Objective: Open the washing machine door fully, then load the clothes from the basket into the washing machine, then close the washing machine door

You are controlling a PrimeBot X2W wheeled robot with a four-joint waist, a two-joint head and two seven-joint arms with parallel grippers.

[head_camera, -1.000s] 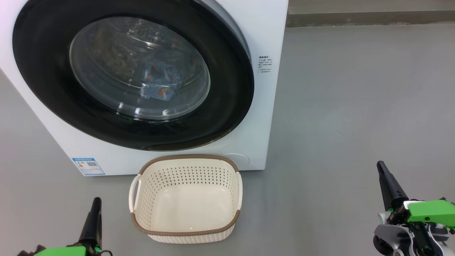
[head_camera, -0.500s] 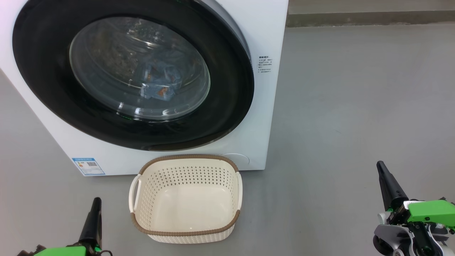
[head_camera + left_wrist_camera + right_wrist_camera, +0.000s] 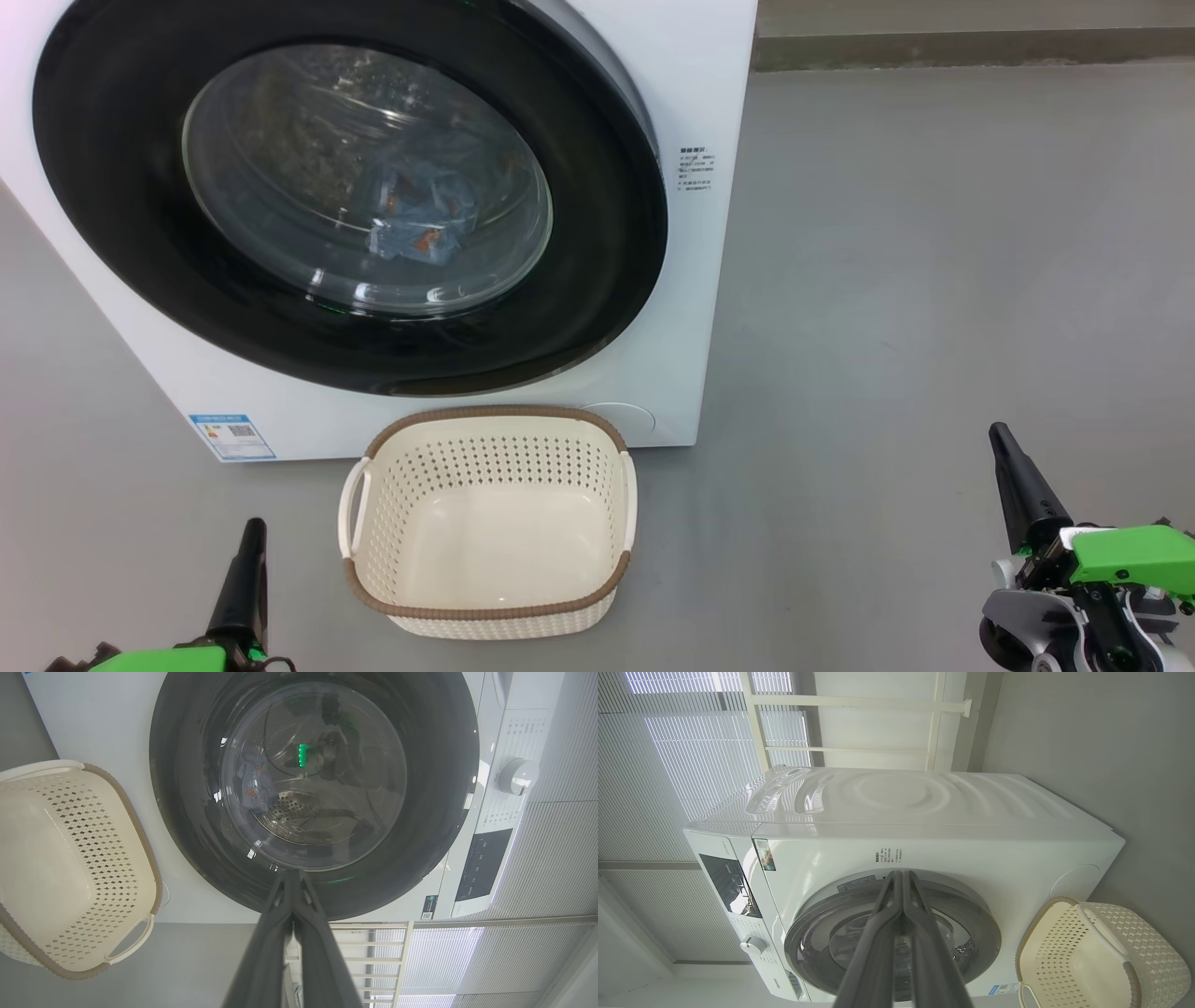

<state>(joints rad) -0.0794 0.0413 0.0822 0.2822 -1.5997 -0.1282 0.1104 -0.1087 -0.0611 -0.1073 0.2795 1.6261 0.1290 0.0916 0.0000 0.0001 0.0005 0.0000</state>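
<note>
Head view: nothing has moved since a second ago. The washing machine door [image 3: 597,280] is shut against the washing machine [image 3: 709,93], its glass facing the camera, with the clothes [image 3: 420,219] behind it in the drum. The basket [image 3: 485,412] stands empty on the floor [image 3: 934,280] just before the machine, handles to left and right. The left gripper [image 3: 250,537] and right gripper [image 3: 1004,443] sit low, fingers together, pointing up the view.

Left wrist view: its closed tips point at the door's lower rim.

Right wrist view: its closed tips point at the door's edge.
</note>
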